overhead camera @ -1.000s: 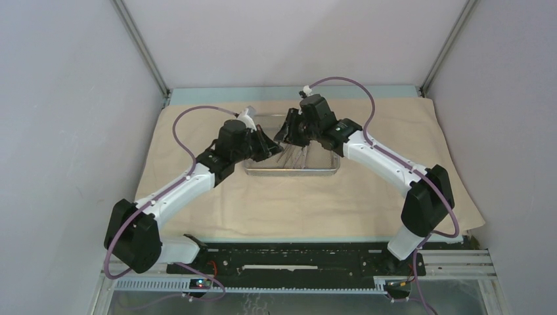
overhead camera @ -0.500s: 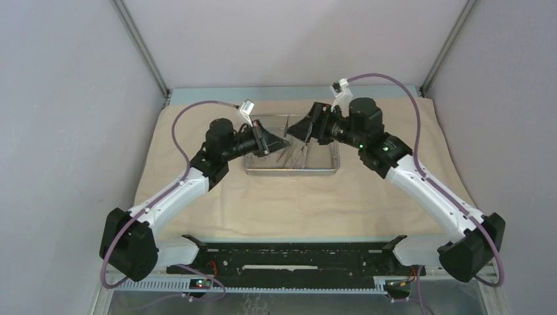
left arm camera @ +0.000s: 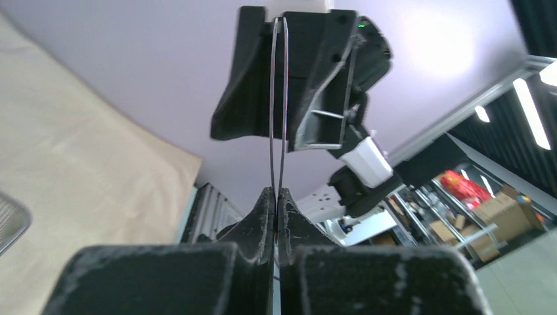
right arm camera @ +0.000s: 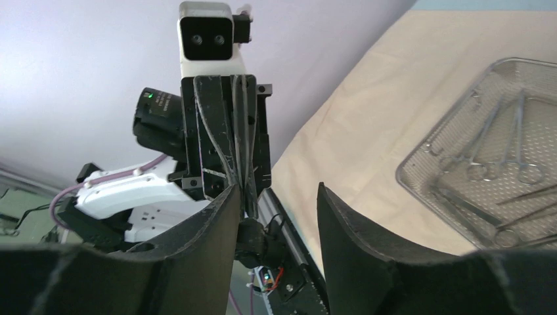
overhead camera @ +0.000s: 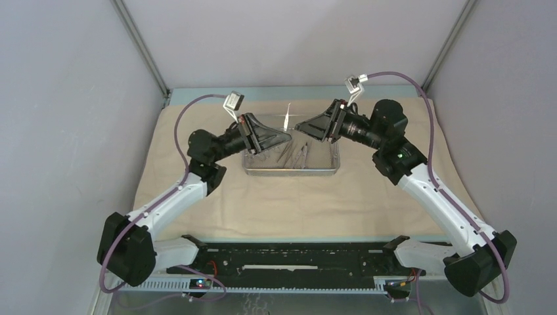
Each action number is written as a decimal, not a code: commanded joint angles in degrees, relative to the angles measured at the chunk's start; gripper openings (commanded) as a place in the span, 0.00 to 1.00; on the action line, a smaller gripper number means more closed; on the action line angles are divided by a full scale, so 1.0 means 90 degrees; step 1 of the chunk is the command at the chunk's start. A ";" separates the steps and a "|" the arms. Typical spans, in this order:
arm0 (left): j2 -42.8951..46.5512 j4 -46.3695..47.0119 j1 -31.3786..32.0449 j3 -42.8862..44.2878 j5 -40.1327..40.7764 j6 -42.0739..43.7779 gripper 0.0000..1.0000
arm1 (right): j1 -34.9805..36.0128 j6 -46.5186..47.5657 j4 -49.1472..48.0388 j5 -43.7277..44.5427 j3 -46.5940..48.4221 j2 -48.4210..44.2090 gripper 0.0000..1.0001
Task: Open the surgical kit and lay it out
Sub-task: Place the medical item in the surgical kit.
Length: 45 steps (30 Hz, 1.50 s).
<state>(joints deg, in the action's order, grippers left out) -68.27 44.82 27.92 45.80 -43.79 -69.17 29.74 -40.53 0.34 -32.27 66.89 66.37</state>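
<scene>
The steel mesh tray (overhead camera: 292, 172) sits on the beige cloth wrap (overhead camera: 295, 203), spread flat. Ring-handled clamps (right arm camera: 499, 151) and other slim tools lie inside it. My left gripper (overhead camera: 287, 135) hovers above the tray's left part, shut on a pair of slim tweezers (overhead camera: 288, 119) that stick up and away from its tips. In the left wrist view the tweezers (left arm camera: 278, 118) rise from the closed jaw tips as two thin blades. My right gripper (overhead camera: 297, 126) faces the left one across the tray, jaws open. The tweezers (right arm camera: 244, 131) show just beside its left finger (right arm camera: 223, 223).
The cloth (right arm camera: 368, 105) covers most of the table but stops short of the back wall. The enclosure's side walls stand close on both sides. The black rail (overhead camera: 295, 259) with the arm bases runs along the near edge.
Both grippers rose from the tray. The left one lifted the tweezers out and turned level. The right arm swung out to the right and its jaws opened.
</scene>
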 commanded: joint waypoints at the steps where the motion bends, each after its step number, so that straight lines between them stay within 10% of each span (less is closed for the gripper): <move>1: -0.0232 0.2228 -0.0026 -0.0186 -0.0344 -0.1474 0.00 | 0.0142 -0.0272 -0.0625 -0.0179 0.0005 -0.0211 0.53; 45: -0.0562 0.2133 0.0159 -0.0071 -0.0330 -0.1360 0.00 | 0.0749 -0.0828 -0.1398 -0.0092 0.0016 0.0301 0.16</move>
<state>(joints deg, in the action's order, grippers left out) -73.49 64.95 28.88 44.66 -45.63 -83.57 36.03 -47.90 -10.13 -33.28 66.89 69.14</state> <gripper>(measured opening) 0.011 0.202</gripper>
